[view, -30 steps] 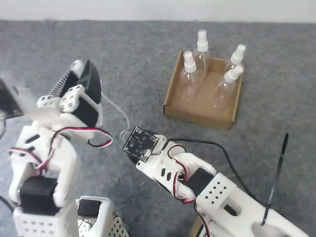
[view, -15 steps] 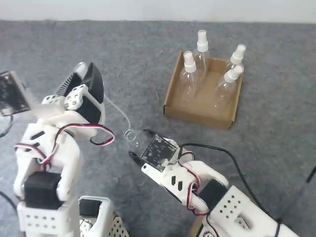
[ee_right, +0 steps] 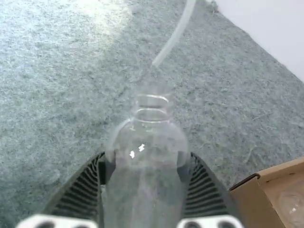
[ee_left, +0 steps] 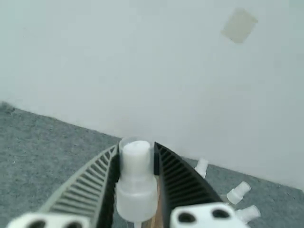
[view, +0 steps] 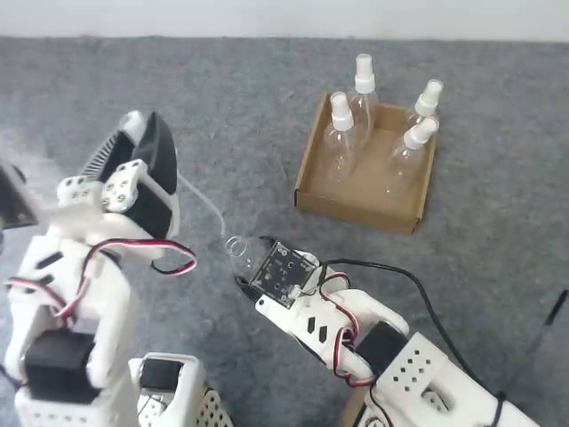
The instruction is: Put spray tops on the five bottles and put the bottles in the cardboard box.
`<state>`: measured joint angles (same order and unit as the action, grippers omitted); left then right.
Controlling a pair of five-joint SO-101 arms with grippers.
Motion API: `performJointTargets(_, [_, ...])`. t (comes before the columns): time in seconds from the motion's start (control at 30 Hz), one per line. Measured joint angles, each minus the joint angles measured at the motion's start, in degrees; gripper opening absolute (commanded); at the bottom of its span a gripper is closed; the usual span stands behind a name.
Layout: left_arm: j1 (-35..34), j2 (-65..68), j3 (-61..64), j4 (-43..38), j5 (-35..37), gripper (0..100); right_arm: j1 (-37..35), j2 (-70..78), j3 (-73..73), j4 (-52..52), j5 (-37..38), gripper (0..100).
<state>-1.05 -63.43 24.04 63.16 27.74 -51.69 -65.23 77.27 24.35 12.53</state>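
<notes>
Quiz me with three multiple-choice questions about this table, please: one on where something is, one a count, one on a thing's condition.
1. Where do the capped bottles stand?
A. in the cardboard box
B. on a shelf
C. on a plate

2. How many bottles are in that box?
A. two
B. four
C. six

3. The clear bottle in the right tool is
A. capped
B. open-necked
C. crushed flat

Answers:
1 A: they stand inside the box's walls.
2 B: four white spray tops rise from it.
3 B: its threaded neck is bare, while the left tool holds the last spray top.
</notes>
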Motion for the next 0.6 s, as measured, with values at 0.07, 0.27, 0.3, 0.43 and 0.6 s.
performJointTargets(0.07, [0.35,0.00,0.62,0.00,0.00,1,0.00,0.00,0.00,0.00,0.00,0.6])
performJointTargets(0.27, [2.20,0.09,8.00,-2.90,0.35,1,0.00,0.00,0.00,0.00,-0.35,0.6])
performJointTargets(0.3, [3.08,0.44,9.67,-3.78,0.00,1,0.00,0.00,0.00,0.00,-0.35,0.6])
performJointTargets(0.43, [4.84,0.70,15.03,-5.45,-0.18,1,0.09,0.00,0.00,0.00,-0.35,0.6])
performJointTargets(0.6, [5.10,0.70,19.34,-5.45,-3.08,1,0.09,0.00,3.34,0.00,-0.44,0.6])
